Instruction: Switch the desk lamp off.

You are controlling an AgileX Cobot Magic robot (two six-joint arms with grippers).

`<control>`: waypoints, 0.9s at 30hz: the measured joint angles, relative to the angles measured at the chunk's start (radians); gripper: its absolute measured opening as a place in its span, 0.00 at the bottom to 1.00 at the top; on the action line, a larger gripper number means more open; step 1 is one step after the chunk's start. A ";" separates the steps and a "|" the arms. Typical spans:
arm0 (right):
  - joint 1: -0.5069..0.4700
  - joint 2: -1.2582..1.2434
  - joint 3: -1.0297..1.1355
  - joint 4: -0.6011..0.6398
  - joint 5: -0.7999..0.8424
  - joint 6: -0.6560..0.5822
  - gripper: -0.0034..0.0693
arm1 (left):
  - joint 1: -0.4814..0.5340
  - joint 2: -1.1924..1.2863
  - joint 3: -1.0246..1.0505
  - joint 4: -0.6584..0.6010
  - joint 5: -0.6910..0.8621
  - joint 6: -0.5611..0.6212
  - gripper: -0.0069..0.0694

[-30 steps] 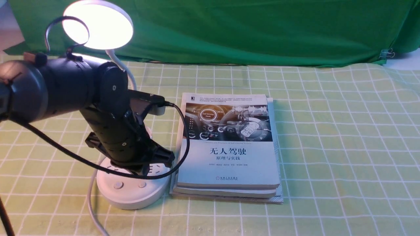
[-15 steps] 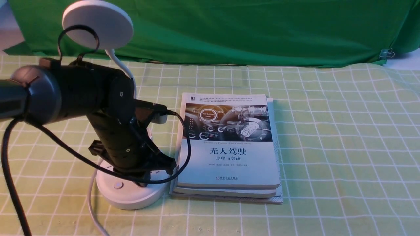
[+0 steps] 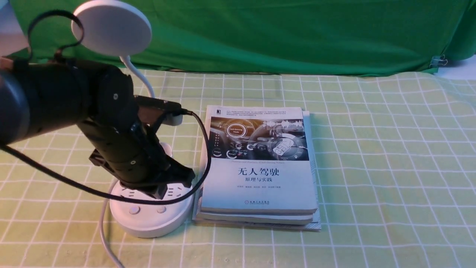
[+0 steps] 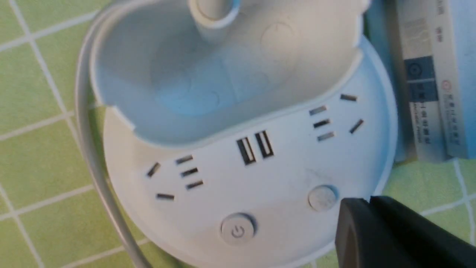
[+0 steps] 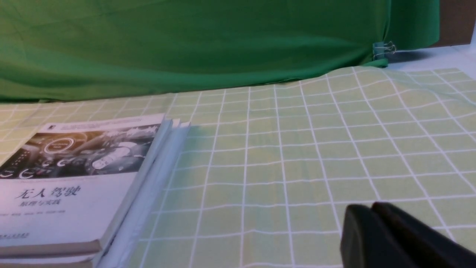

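The white desk lamp stands at the left, its round disc head (image 3: 111, 28) dark and unlit, its thin neck (image 3: 139, 76) curving down behind my left arm to the round base (image 3: 148, 219). Two buttons (image 3: 161, 210) show on the base front. In the left wrist view the base (image 4: 260, 178) shows its sockets, a power button (image 4: 238, 230) and a plain button (image 4: 322, 197). My left gripper (image 3: 163, 191) is shut and empty, lifted just above the base; its tips (image 4: 368, 203) sit beside the plain button. My right gripper (image 5: 372, 208) is shut and empty over the cloth.
A stack of books (image 3: 260, 167) lies right beside the lamp base, also in the right wrist view (image 5: 74, 178). The lamp's white cord (image 3: 104, 230) runs off the front. A green-checked cloth (image 3: 390, 167) covers the table, and a green backdrop (image 3: 279, 33) hangs behind.
The lamp head was lit a second ago and is now dark. My left gripper went down onto the right-hand button, then lifted off it.
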 joint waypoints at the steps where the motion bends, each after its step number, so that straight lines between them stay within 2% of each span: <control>1: 0.000 0.000 0.000 0.000 0.000 0.000 0.09 | 0.000 -0.009 0.003 0.000 -0.001 0.000 0.10; 7: 0.000 0.000 0.000 0.000 0.000 -0.001 0.09 | 0.000 -0.185 0.120 -0.007 -0.060 -0.005 0.10; 11: 0.000 0.000 0.000 0.000 0.000 0.000 0.09 | 0.000 -0.397 0.261 -0.019 -0.167 -0.008 0.10; 15: 0.000 0.000 0.000 0.000 0.000 0.000 0.09 | 0.000 -0.681 0.450 -0.040 -0.325 -0.010 0.10; 16: 0.000 0.000 0.000 0.000 0.000 0.000 0.09 | 0.000 -0.681 0.450 -0.040 -0.334 -0.010 0.10; 18: 0.000 0.000 0.000 0.000 0.000 0.000 0.09 | 0.000 -0.850 0.570 -0.040 -0.469 -0.010 0.10; 22: 0.000 0.000 0.000 0.000 0.001 0.000 0.09 | 0.000 -1.022 0.708 -0.040 -0.656 -0.010 0.10; 27: 0.000 0.000 0.000 0.000 0.001 0.001 0.09 | 0.000 -1.186 0.855 -0.034 -0.771 -0.010 0.10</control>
